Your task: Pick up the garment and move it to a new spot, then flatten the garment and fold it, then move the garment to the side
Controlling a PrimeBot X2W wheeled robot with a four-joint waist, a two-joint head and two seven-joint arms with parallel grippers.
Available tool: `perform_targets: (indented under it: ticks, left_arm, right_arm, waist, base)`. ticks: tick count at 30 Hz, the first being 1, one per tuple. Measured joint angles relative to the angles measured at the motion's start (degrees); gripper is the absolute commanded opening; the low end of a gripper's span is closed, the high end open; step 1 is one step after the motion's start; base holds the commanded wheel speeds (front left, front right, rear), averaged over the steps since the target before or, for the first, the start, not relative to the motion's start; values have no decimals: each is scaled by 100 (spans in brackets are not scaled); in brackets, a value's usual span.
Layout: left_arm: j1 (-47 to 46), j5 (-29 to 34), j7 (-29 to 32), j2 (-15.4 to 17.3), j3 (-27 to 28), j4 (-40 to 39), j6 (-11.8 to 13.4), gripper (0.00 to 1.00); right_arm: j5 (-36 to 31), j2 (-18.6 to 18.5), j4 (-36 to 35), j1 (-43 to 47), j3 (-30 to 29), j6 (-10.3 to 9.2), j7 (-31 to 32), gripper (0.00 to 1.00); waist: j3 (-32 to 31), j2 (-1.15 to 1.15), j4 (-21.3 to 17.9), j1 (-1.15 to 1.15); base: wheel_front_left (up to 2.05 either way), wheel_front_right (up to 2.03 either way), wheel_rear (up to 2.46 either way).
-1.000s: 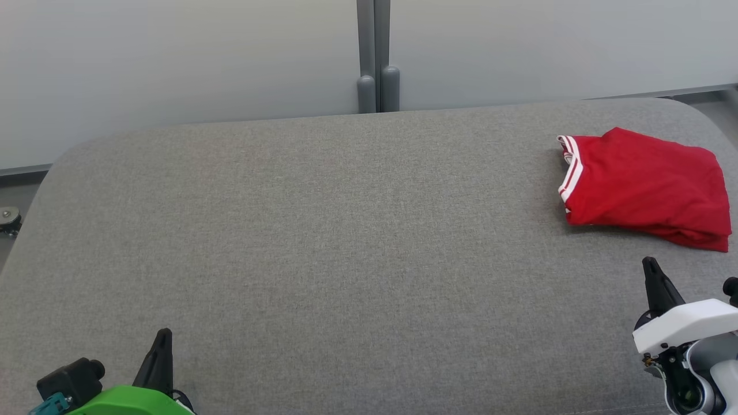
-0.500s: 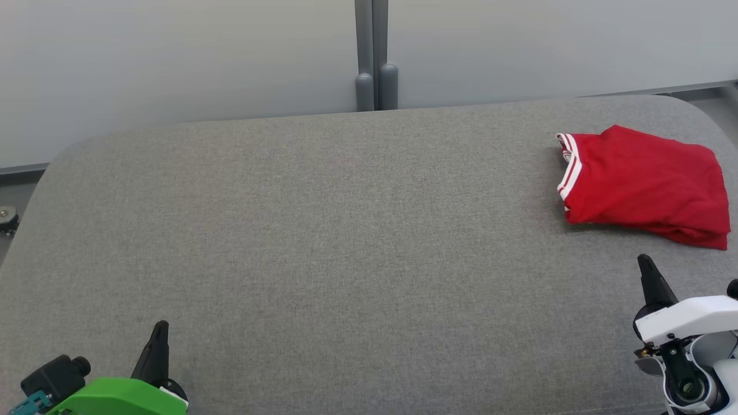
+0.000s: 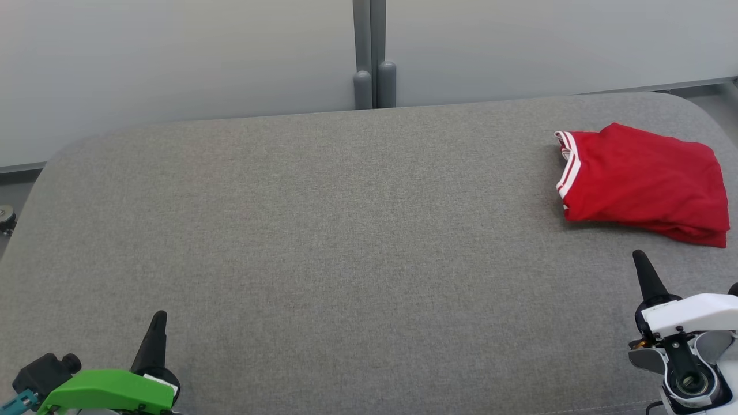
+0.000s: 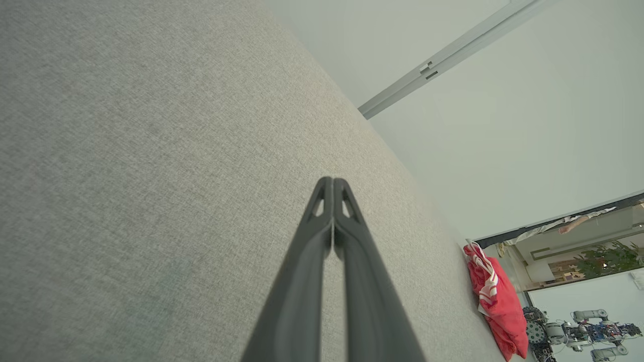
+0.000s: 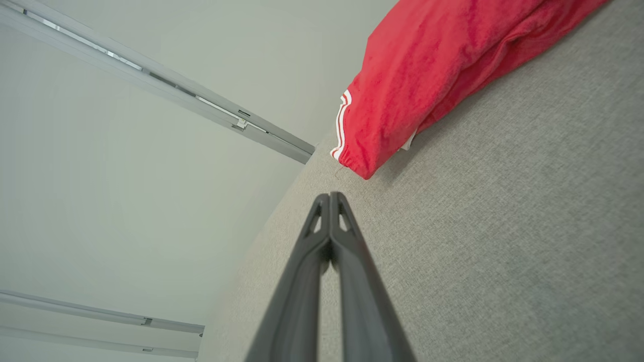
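Grey surface [image 3: 346, 242] holds the garment [image 3: 643, 181] near its far right corner, likely soft, light, best pinched at a layered edge; left pincer [image 3: 158, 320] and right pincer [image 3: 640, 259] closed, empty.

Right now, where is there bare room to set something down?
Everything left of the red garment is bare grey cushion, back wall to near edge. Only the far right corner is crowded: the garment, right jaws just before it.
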Motion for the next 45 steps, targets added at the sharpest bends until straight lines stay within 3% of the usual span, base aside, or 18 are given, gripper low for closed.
perform_targets:
  ticks: [36, 45]
  left_arm:
    - [-574, -2737, 360, -212, 408, 481, -437, 0]
    - [-670, -3085, 427, -233, 452, 573, -503, 0]
  right_arm:
    - [2229, 842, -1, -172, -933, 525, 754, 0]
    - [2525, 956, -1, -179, -1056, 577, 849, 0]
  waist:
    - [75, 0, -54, 0]
    - [83, 0, -59, 0]
  base:
    - [0, 0, 0]
    - [0, 0, 0]
